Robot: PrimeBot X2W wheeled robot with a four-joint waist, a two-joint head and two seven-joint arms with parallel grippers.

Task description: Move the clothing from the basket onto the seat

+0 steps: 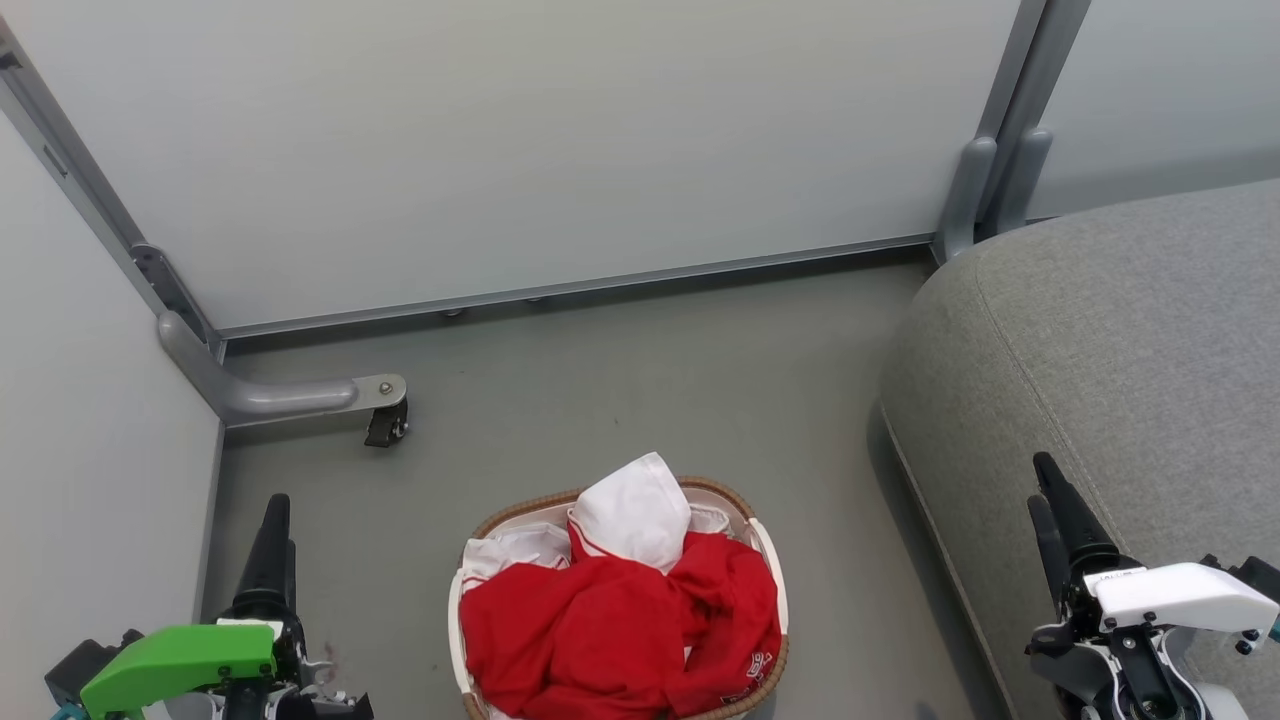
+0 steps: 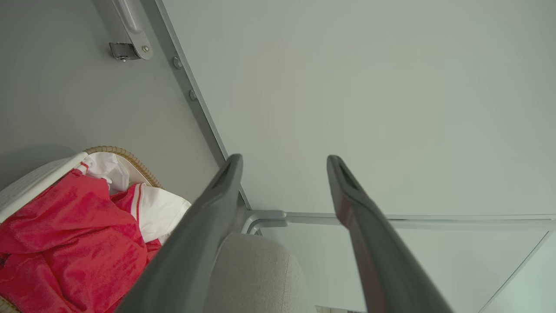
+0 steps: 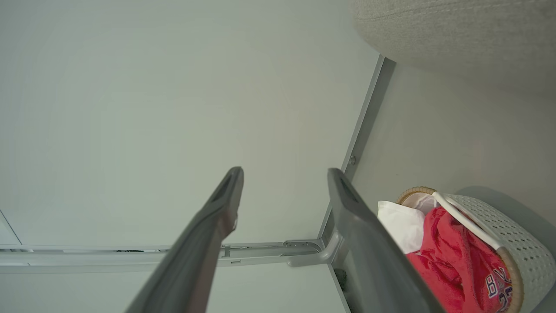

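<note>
1. My left gripper [image 2: 284, 158]: the two dark fingers are spread wide with nothing between them. They point toward the pale wall panel [image 1: 500, 140] ahead.
2. A green cover [image 1: 180, 660] sits on the wrist just behind those fingers.
3. My right gripper [image 3: 285, 170]: its fingers are also spread wide and pinch nothing. They aim at the same wall. A white cover [image 1: 1180, 595] sits behind them.
4. The basket [image 1: 520, 512] stands on the grey floor [image 1: 620, 380], between the two grippers and apart from both. It is to the right of my left gripper and to the left of my right one. It has a brown woven rim and white perforated sides.
5. The clothing [image 1: 610, 620] is heaped inside the basket and rises above the rim. It is mostly red. A white part peaks at the far end of the heap, with a red-white stripe at its base. From the right wrist, dark print shows on the red fabric near the basket's wall; it is too small to read.
6. The seat [image 1: 1130, 350] is grey woven fabric with a rounded corner and a stitched seam. It lies on my right side, beyond the basket from the left gripper. The right gripper appears against its near edge. Whether it hangs over that edge or beside it, I cannot tell.
7. Farther out, ahead of the left gripper, a grey foot with a small caster [image 1: 385, 425] stands at the wall's base.
</note>
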